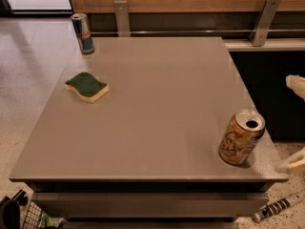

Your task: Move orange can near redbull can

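The orange can (pixel 241 137) stands upright near the table's front right corner, its silver top with the pull-tab hole facing up. The redbull can (pixel 83 33), slim, blue and silver, stands upright at the far left corner. My gripper (pixel 293 125) comes in from the right edge of the view, just right of the orange can. One pale fingertip (pixel 295 84) shows above and another below. They stand wide apart with nothing between them, and they do not touch the can.
A green and yellow sponge (pixel 87 87) lies on the grey table (pixel 157 104) at the left middle. A wooden wall with metal brackets (pixel 264 20) runs behind. A dark cabinet stands to the right; a wire basket (pixel 33 217) sits on the floor at front left.
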Controlling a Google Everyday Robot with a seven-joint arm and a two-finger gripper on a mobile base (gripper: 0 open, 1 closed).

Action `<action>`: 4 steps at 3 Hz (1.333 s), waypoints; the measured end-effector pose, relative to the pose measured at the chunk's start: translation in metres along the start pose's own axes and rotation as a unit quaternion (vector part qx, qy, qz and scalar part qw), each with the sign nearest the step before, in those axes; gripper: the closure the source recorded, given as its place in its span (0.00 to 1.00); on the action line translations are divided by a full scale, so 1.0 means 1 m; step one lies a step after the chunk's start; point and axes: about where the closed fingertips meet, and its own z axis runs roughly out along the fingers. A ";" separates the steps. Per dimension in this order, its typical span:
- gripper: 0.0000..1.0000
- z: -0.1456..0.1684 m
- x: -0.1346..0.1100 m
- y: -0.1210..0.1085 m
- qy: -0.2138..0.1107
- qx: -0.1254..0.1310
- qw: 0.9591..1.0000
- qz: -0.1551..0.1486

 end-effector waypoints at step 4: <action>0.00 0.059 0.040 0.007 -0.070 -0.044 0.992 0.096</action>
